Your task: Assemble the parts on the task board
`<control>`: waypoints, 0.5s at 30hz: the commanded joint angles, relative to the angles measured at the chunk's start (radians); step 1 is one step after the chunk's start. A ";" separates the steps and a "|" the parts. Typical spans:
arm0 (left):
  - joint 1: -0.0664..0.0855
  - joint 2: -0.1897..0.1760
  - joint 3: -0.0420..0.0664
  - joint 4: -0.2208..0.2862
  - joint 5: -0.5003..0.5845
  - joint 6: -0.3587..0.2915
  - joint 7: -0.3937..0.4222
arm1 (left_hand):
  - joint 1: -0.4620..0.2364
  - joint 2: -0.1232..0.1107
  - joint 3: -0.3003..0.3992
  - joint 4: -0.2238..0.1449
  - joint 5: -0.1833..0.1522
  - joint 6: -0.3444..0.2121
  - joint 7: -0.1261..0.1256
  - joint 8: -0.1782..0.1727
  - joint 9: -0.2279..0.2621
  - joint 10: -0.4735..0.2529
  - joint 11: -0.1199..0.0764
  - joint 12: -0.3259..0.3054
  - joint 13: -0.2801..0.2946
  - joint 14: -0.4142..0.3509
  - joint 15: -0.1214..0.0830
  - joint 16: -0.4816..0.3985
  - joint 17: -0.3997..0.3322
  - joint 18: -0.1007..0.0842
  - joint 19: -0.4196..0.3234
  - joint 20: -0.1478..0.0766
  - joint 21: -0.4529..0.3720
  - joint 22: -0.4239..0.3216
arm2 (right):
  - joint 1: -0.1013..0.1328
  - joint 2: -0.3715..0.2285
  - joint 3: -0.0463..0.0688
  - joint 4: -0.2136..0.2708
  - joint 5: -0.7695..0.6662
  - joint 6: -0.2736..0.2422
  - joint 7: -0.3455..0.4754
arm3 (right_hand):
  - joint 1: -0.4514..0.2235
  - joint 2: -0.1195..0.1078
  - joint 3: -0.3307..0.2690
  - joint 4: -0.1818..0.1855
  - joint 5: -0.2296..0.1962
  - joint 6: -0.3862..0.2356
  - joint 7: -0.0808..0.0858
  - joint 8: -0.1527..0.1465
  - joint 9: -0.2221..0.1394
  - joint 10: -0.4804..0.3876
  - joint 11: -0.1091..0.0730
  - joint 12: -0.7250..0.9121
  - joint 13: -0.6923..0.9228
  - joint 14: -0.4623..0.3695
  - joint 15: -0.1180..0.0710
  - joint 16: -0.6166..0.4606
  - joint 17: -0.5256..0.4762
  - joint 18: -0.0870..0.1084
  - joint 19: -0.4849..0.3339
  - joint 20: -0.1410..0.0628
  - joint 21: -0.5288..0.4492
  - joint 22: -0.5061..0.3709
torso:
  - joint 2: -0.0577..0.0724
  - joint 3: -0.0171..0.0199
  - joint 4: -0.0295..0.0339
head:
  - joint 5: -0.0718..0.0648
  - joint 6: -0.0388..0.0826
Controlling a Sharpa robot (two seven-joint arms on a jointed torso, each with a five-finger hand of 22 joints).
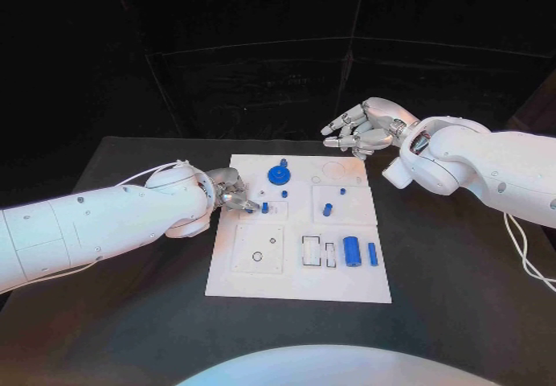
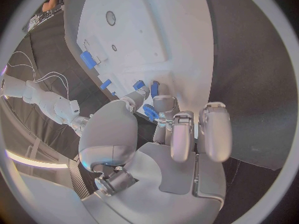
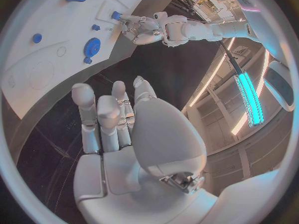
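Head view — blue gear (image 1: 278, 174) beside left hand (image 1: 228, 191)

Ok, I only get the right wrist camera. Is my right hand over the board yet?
Observer: No. The head view shows the right hand hovering past the board's far right corner, over the table.
Operator: And what's next to the fat blue cylinder?
Observer: A thin blue bar lies right beside the cylinder, near the board's near right corner.
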 commanded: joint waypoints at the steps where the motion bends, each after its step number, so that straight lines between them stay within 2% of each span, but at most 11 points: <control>1: 0.001 -0.001 0.000 0.003 0.007 0.008 -0.003 | -0.004 -0.003 -0.006 -0.001 -0.003 0.008 0.000 0.006 -0.001 0.009 0.000 0.005 0.001 0.106 -0.008 0.003 0.263 -0.016 0.041 -0.004 0.005 0.074 | 0.002 -0.001 0.001 0.003 0.004 0.000 0.007 | -0.004 0.008 0.001 0.006 0.004 -0.004 -0.002 0.004 0.001 -0.003 -0.001 -0.006 -0.002 -0.003 0.003 -0.006 0.000 0.019 -0.007 0.002 -0.004 -0.001 | 0.000 0.0002 -0.0009 | 0.001 0.001; 6: 0.001 -0.003 0.001 0.002 0.007 -0.003 -0.002 | 0.001 0.000 -0.007 -0.002 -0.003 0.010 -0.002 0.008 -0.001 0.010 -0.001 0.007 0.002 0.106 -0.009 0.003 0.263 -0.017 0.041 -0.004 0.006 0.075 | 0.002 0.000 0.001 0.002 0.004 0.001 0.007 | -0.004 0.008 0.001 0.006 0.004 -0.004 -0.002 0.004 0.001 -0.003 -0.001 -0.006 -0.002 -0.003 0.003 -0.006 0.000 0.019 -0.007 0.002 -0.004 -0.001 | 0.000 -0.0008 -0.0005 | 0.000 0.002; 15: 0.001 -0.003 0.001 -0.003 0.007 -0.010 -0.002 | 0.020 0.002 -0.009 -0.010 -0.003 0.010 -0.004 0.011 -0.002 0.011 -0.003 0.007 0.002 0.106 -0.010 0.003 0.263 -0.016 0.041 -0.006 0.006 0.075 | 0.002 0.001 0.001 0.001 0.004 0.001 0.007 | -0.004 0.008 0.001 0.006 0.004 -0.004 -0.002 0.004 0.001 -0.003 -0.001 -0.006 -0.002 -0.003 0.003 -0.006 0.000 0.019 -0.007 0.002 -0.004 -0.001 | 0.000 -0.0003 -0.0009 | 0.002 0.000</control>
